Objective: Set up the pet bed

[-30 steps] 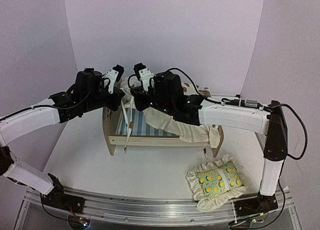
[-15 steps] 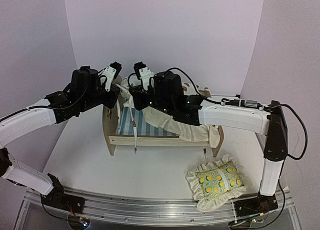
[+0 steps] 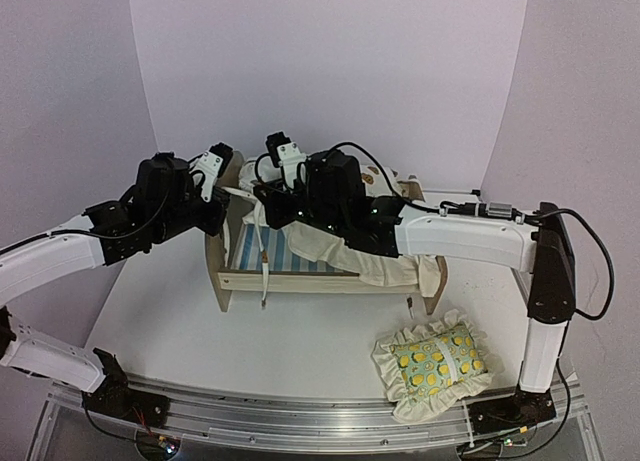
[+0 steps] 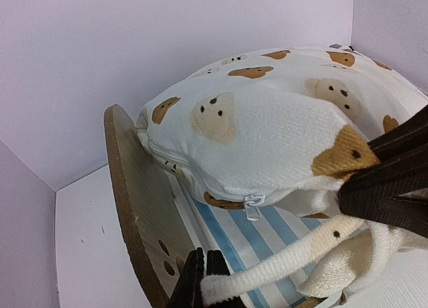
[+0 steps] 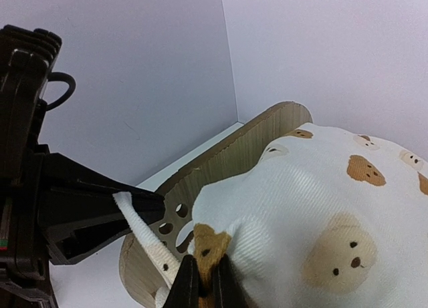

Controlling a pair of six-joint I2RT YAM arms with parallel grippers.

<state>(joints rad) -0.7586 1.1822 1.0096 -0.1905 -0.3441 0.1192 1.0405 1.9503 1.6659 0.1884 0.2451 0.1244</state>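
Observation:
The light-wood pet bed stands mid-table, its blue-and-white striped base partly covered. The cream bear-print cushion lies across the bed, its near-left corner lifted. My left gripper is shut on a cream tie of the cushion, beside the rounded headboard with its paw-print cutout. My right gripper is shut on the cushion's corner, right next to the left gripper; the headboard shows behind it. Another tie hangs over the bed's front rail.
A green lemon-print ruffled pillow lies on the table at the front right. Pale purple walls close in the back and both sides. The arm bases and a metal rail run along the near edge.
The left gripper has moved left and a little down, drawing the tie out taut from the cushion. The right gripper has held the cushion corner with little movement. The hanging tie has swung slightly.

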